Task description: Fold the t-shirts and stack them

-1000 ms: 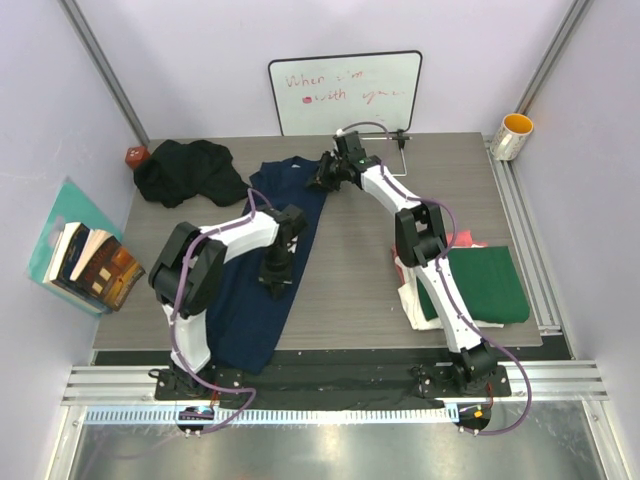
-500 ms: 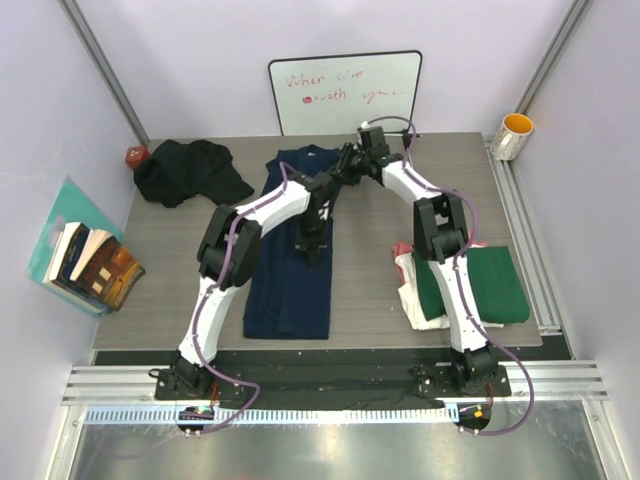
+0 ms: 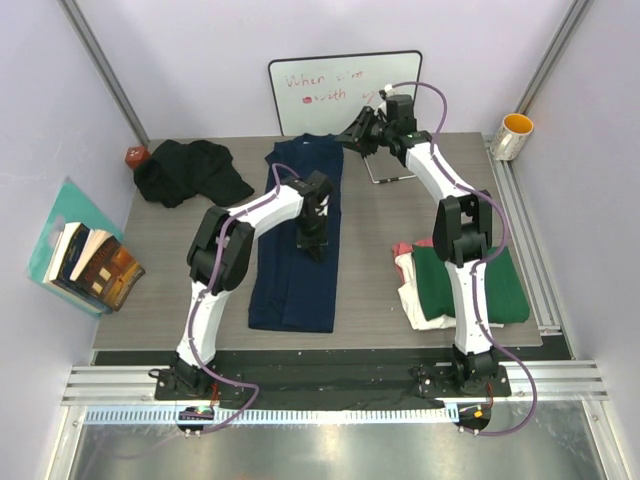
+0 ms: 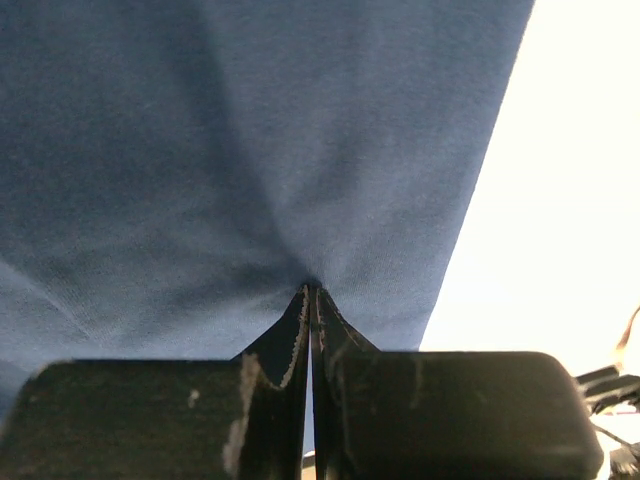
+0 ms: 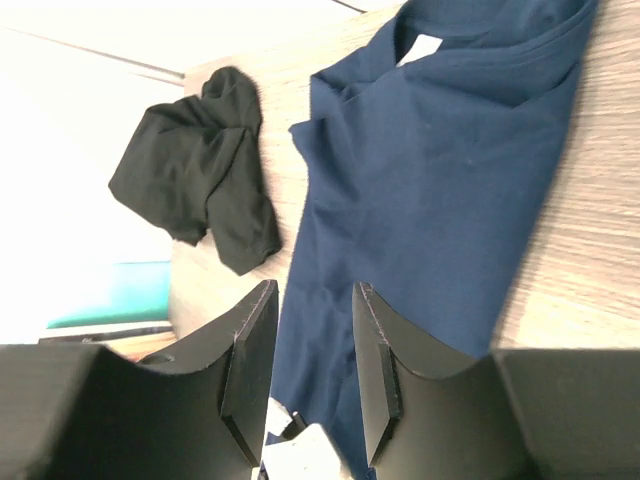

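Counted five soft cotton tees. The navy t-shirt (image 3: 292,280) lay as a long smooth rectangle just left of centre on the woodgrain table (image 3: 380,215), collar at 12; the black t-shirt (image 3: 190,172) was a crumpled lump at 10; the green t-shirt (image 3: 500,285), cream t-shirt (image 3: 415,300) and pink-red t-shirt (image 3: 402,249) sat piled flat at 4. My left gripper (image 3: 312,243) was pinched tight on the navy cloth; my right gripper (image 5: 312,300) hung empty by the collar, jaws apart.

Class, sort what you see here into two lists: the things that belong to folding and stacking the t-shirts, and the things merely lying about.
Belongs to the job: navy t-shirt, black t-shirt, green t-shirt, cream-white t-shirt, pink-red t-shirt.

Lying about: whiteboard, mug, books, small red object.
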Controlling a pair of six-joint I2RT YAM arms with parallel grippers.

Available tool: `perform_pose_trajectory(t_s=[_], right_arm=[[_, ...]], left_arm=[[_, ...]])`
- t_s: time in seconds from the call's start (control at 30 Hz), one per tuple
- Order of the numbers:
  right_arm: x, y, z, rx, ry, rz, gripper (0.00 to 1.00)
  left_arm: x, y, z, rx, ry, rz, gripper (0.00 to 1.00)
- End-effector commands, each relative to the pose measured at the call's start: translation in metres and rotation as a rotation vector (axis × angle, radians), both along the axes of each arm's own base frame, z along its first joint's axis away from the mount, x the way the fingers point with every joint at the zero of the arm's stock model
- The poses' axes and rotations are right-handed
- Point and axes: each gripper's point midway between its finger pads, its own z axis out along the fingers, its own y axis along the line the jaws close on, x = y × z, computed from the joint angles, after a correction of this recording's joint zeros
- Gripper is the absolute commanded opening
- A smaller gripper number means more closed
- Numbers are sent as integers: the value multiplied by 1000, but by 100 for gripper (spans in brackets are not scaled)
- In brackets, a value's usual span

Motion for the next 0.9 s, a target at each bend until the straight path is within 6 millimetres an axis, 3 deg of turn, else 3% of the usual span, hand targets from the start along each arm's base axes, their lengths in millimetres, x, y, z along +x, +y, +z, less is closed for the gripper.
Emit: perform_pose_trajectory(t_s=[0.0,0.2,0.33,0.43,0.47,0.5,0.53,0.57,0.6,0.63,0.7,0.73,0.8,0.87], right_arm=[[-16,6,57,55,-76,44,41],[-43,1,39,40,-3,58,41],[-62,-4,28,30,40,58,41],[-75,-4,33,41,50,71,41],[-81,-3,40,54,53,85,41],[-87,-2,41,56,62,94,41],[-99,1,29,48,102,108,41],[-109,0,39,44,84,118,41],[-117,1,37,34,89,130,41],[-132,0,18,15,138,141,42],[-156,5,16,2,157,183,42],[-172,5,0,-14,213,202,42],[-197,12,-10,-66,237,255,42],[-226,14,-29,-128,311,294,42]], left_arm=[[-15,5,5,-20,7,-23,0],[-16,3,16,-47,-9,-59,3],[-9,-3,53,-103,-80,-78,9],[-4,0,79,-128,-127,-68,20],[-3,3,96,-143,-164,-61,26],[2,12,104,-131,-192,-39,30],[1,20,111,-125,-204,-22,34],[1,28,128,-131,-245,-5,41],[5,43,135,-114,-270,30,44],[1,61,128,-59,-268,60,47],[1,93,135,-22,-317,122,55],[-11,113,114,34,-276,144,56],[-19,140,105,57,-252,192,57],[-39,155,81,93,-191,190,57]])
